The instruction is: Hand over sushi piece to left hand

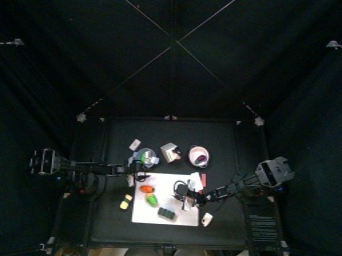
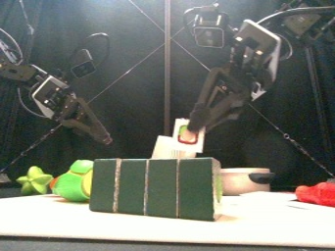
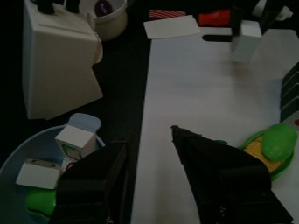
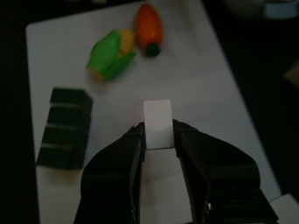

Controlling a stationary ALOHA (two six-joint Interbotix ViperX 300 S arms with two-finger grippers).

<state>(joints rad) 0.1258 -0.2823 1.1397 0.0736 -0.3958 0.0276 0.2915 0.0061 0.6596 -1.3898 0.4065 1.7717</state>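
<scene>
Right wrist view: one white sushi piece (image 4: 158, 124), long axis running straight out from the right gripper (image 4: 160, 143), pinched at its near end between partly closed jaws, raised over the one white mat (image 4: 222, 79). Beneath: one dark green ribbed block (image 4: 65, 127), one green vegetable (image 4: 114, 52), one orange carrot (image 4: 147, 24). Left gripper (image 3: 149, 153) partly open, holding nothing, apart above the mat.

The sushi piece (image 4: 158, 122) in the right end effector (image 4: 160, 144) was white, with a bit of red on one side in the front view. Both end effectors were black. Beside it lay a dark green block (image 4: 66, 125) with pale lines. Farther off lay a green and yellow toy (image 4: 112, 52) and an orange one (image 4: 147, 24). The mat (image 4: 222, 114) under it was white.
</scene>
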